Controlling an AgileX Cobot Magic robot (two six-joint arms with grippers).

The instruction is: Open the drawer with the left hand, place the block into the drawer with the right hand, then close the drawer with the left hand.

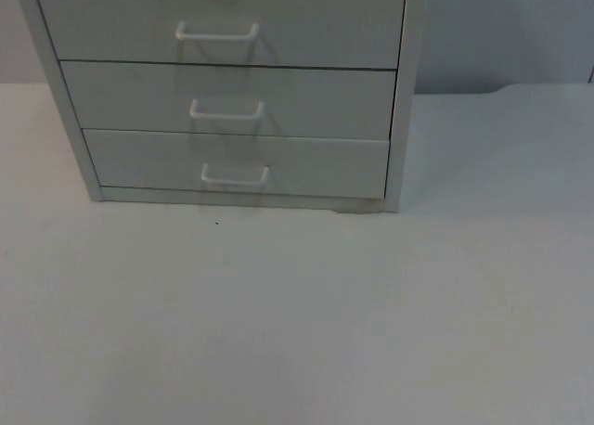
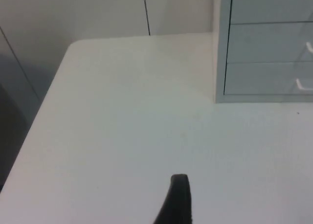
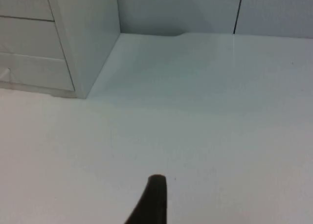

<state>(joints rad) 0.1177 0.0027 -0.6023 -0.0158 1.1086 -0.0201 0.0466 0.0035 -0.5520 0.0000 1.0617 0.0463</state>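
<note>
Left gripper (image 2: 178,199) is waiting over the table (image 1: 297,332), left of the cabinet (image 1: 397,119); its opening cannot be told. Drawers are sitting closed, bottom handle (image 1: 235,174) lying mid-front of its drawer. Right gripper (image 3: 154,199) is waiting right, likewise.

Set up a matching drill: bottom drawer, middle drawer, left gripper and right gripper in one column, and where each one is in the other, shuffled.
Things:
1. bottom drawer
2. middle drawer
3. left gripper
4. right gripper

Places:
A. above the table, off the right side of the cabinet
B. shut, lowest, just above the table
C. above the table, off the cabinet's left side
D. shut, between two other drawers

Pairs: 1-B, 2-D, 3-C, 4-A
</note>
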